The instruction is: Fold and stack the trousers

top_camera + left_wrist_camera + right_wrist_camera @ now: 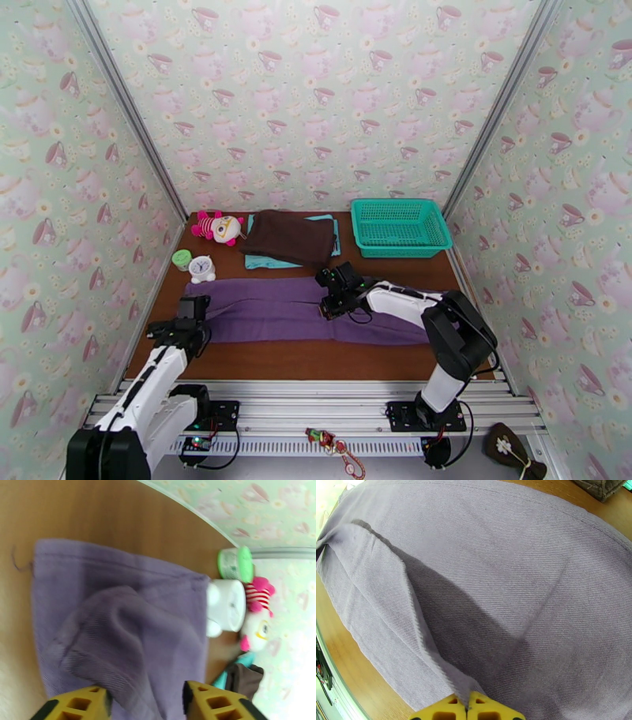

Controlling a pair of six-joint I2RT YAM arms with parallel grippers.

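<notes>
At the left, the left end effector (190,314) sits on the left end of the long, plain purple trousers (276,312). They lie as a flat band running left to right across the brown wooden tabletop (316,359). In its wrist view the yellow fingers (75,705) stand part-way apart with a raised ridge of purple fabric between them; I cannot tell whether they pinch it.

Just beside that end, on the far side, stand a small green lidded tub (182,259) and a white alarm clock (202,269). A pink-and-white plush toy (219,227) lies farther back. Right of it a folded dark brown garment (288,237) rests on a light teal cloth (261,263).

Near the middle of the band, the right end effector (328,309) is clenched on a lifted fabric edge of the trousers. At the far right is a teal plastic mesh basket (399,227).

The step in hand looks like taking hold for a lengthwise-halving fold. The next move calls for a sure grip on the left end. That end then has to be lifted clear of the clock and folded across the band's width without dragging the lower layer.
</notes>
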